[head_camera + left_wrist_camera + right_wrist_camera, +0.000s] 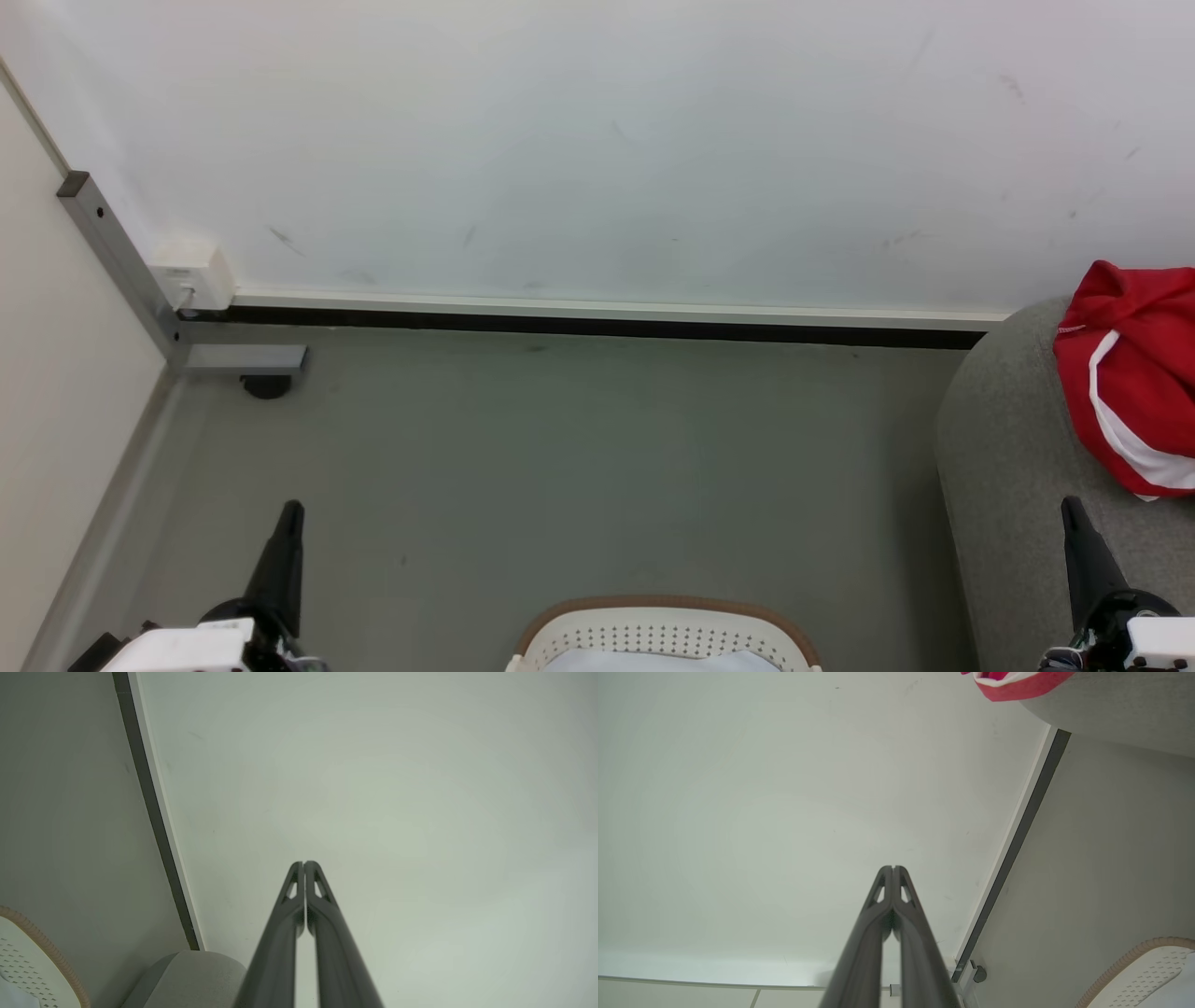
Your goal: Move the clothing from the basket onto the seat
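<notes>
Lying bunched on the seat [1004, 467] at three o'clock, the clothing [1134, 373] seems delivered, so the left hand [291, 511] and right hand [1072, 506] sit clenched, empty, flanking the basket [663, 627].

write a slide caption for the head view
Red clothing on the grey seat; left gripper and right gripper shut, flanking the basket.
</notes>
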Robot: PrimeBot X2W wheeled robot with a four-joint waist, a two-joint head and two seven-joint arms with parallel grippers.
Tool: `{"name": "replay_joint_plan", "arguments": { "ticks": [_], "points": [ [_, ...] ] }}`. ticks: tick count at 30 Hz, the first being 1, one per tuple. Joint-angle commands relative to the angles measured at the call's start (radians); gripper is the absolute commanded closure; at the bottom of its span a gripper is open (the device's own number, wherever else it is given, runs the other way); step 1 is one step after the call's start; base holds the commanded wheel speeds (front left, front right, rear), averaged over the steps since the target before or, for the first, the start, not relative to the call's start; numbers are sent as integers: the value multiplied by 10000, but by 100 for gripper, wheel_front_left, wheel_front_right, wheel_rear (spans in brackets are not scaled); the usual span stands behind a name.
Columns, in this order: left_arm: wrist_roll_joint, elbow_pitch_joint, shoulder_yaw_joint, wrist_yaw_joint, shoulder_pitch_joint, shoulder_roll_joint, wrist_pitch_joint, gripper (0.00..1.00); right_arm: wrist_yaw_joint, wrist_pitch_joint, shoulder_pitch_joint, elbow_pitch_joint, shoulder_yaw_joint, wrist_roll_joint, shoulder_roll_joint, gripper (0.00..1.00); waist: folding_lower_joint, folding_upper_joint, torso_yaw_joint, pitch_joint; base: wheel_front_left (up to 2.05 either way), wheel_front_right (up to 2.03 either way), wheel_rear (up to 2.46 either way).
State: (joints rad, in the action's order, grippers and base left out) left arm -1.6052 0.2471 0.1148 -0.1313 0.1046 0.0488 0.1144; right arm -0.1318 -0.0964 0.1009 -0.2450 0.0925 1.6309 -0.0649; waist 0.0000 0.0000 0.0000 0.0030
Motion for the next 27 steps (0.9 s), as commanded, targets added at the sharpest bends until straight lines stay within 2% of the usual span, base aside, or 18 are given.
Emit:
{"name": "replay_joint_plan", "arguments": {
  "ticks": [1,27],
  "points": [
    [-123,-28,28,11,90,16,45,100,21,-42,116,22,29,-15,-15,100,0,0,0,0,0,0,0],
    [-130,-28,20,11,90,16,40,100,21,-73,125,16,92,-83,36,100,0,0,0,0,0,0,0]
  ]
}}
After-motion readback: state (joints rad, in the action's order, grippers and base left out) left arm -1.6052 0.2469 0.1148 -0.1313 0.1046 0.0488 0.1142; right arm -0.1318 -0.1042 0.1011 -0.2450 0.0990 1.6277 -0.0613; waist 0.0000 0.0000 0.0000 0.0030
